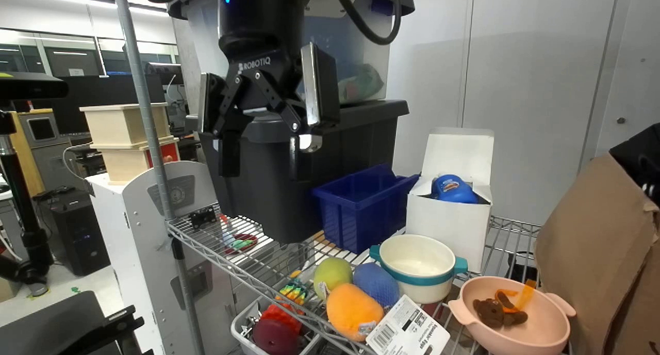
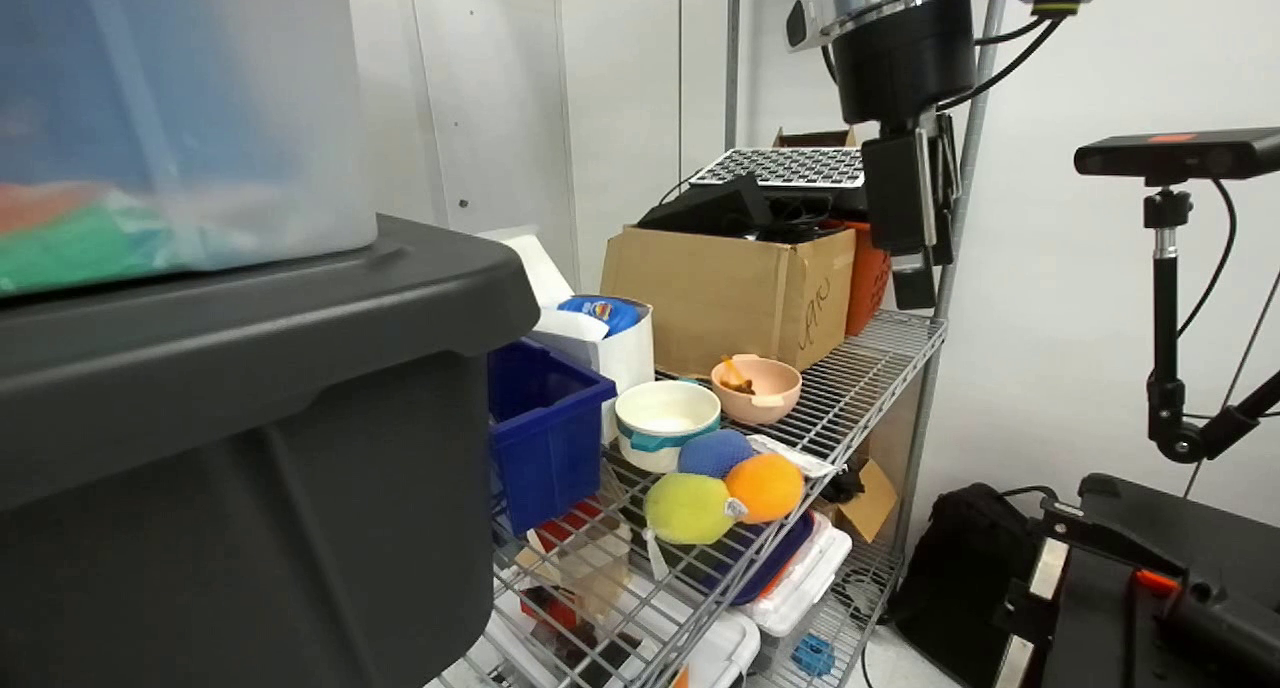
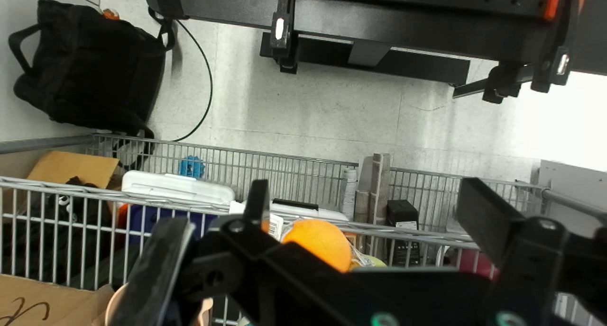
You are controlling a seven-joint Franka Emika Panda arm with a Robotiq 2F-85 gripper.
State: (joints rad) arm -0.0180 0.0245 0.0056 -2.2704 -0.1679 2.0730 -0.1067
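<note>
My gripper hangs high above the wire shelf with its jaws wide apart and nothing between them; both exterior views show it well off the objects. In the wrist view, the gripper partly covers an orange plush toy, which lies far below it. Beside the orange toy on the shelf are a green one and a blue one. Behind them stands a white-and-teal pot. A pink bowl holds a brown toy with an orange strip. A barcode card lies in front.
A blue bin and an open white box with a blue item stand farther back. A black tote and a cardboard box flank them. A metal pole and the shelf's front rail bound the space.
</note>
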